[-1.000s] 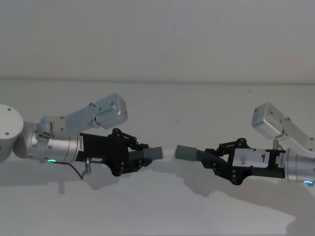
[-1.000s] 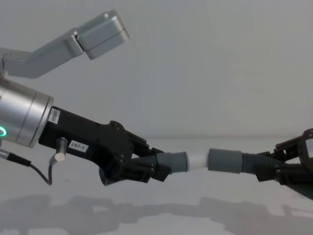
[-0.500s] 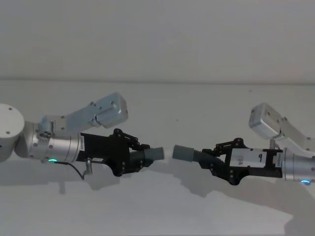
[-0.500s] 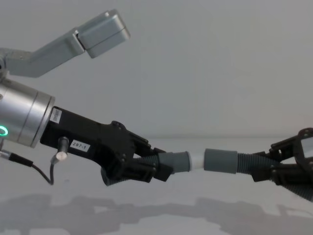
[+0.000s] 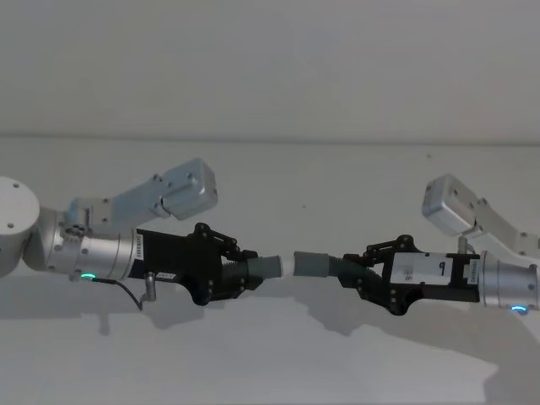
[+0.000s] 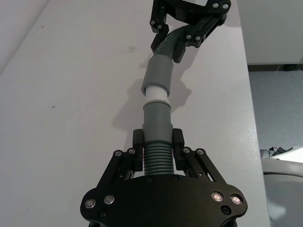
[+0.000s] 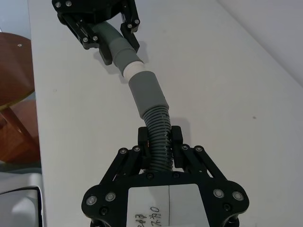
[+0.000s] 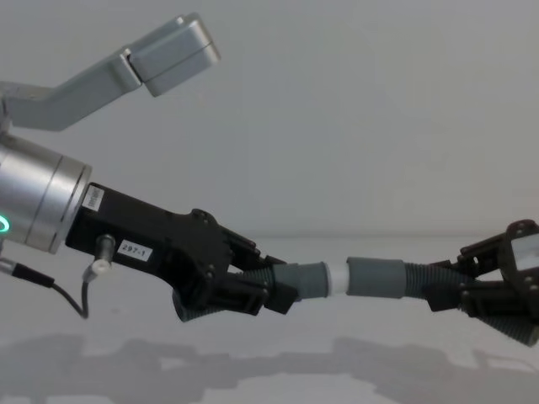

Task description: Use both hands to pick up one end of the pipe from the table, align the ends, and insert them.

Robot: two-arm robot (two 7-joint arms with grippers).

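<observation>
1. The left gripper (image 5: 226,272) is clamped on the ribbed body of its hose piece (image 6: 156,156), held in the air above the table (image 5: 278,354).
2. The right gripper (image 5: 371,274) is likewise closed on the ribs of the other hose piece (image 7: 160,139), facing the left one.
3. Outward from the left fingers, a smooth grey cuff (image 8: 310,279) ends in a narrow white tip (image 8: 338,278); that tip meets the mouth of the wider right cuff (image 8: 376,277).
4. The two long axes run nearly in line, with a slight kink at the joint seen from the right wrist, so the push should go straight along that line.
5. Only a short band of the white tip shows, so insertion looks well under way.
</observation>
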